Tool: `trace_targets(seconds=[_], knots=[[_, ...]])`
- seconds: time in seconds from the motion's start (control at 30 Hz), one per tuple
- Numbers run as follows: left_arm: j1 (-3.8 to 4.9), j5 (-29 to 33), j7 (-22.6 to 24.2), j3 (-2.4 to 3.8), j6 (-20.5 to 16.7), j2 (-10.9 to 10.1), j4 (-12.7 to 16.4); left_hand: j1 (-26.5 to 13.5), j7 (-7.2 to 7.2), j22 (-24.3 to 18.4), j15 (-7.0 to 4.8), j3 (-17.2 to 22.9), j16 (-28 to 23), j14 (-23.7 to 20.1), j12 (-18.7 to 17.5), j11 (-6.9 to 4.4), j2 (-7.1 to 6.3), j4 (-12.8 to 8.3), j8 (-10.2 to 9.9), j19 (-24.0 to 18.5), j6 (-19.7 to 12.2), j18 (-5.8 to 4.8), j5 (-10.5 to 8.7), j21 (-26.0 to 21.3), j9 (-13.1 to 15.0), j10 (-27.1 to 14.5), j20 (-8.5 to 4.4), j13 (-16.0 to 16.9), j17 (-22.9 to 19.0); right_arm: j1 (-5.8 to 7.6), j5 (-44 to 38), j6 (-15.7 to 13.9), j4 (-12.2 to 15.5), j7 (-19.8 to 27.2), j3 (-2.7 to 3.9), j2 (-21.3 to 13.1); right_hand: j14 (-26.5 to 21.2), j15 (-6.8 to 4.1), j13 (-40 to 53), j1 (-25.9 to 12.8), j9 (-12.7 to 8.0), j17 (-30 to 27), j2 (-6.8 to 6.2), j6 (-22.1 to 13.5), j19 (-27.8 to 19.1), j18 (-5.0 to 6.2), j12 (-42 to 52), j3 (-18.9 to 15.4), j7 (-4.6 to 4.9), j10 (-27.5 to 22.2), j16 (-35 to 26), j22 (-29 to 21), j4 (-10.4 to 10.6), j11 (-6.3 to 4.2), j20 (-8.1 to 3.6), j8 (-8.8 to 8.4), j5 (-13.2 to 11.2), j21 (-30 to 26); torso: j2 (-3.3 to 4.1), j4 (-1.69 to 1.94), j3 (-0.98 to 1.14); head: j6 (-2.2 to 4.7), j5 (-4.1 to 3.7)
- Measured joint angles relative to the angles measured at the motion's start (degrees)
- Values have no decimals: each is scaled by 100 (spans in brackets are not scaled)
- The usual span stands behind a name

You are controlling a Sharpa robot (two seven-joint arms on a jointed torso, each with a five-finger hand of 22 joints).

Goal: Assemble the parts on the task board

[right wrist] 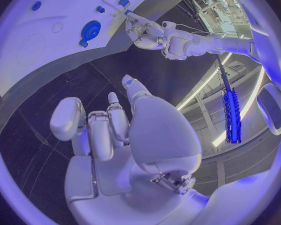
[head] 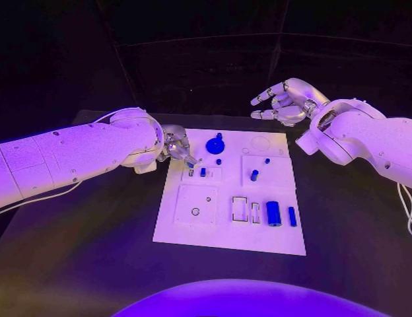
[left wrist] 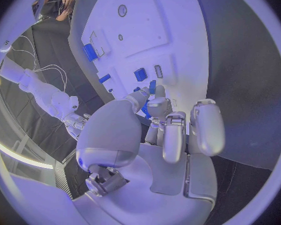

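The white task board (head: 197, 228) lies mid-table. A blue gear (head: 216, 146) sits near its far edge, a small blue peg (head: 255, 175) stands near the middle, and a blue cylinder (head: 274, 213) lies by a slimmer blue piece (head: 292, 216) at the near right. My left hand (head: 175, 146) hovers at the board's far left corner. In the left wrist view a small blue part (left wrist: 146, 109) shows pinched between thumb and fingers (left wrist: 158, 105) just above the board (left wrist: 172, 30). My right hand (head: 284, 104) is raised beyond the far right edge, fingers apart and holding nothing.
Empty rectangular slots (head: 240, 208) and a round hole (head: 195, 212) mark the board's near half. One small blue piece sits beside the left hand's fingertips. Black table (head: 92, 251) surrounds the board. A thin cable (head: 411, 211) hangs from the right arm.
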Motion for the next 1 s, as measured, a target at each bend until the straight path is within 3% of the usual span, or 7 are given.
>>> trace_targets(seconds=[1.0], knots=[[-68, -66, -188, -3, 304, 54, -25, -13, 12, 12, 0, 64, 0, 0, 0, -19, -12, -2, 16, 0, -7, 0, 2, 0, 8, 19, 0, 6, 0, -2, -1, 8, -5, 2, -1, 3, 0, 0, 0, 0, 0, -1, 0, 0, 0, 0, 0, 0, 0, 0, 0, -7, 0, 0, 0, 22, 20, 0, -3, 3, 5, -43, 3]])
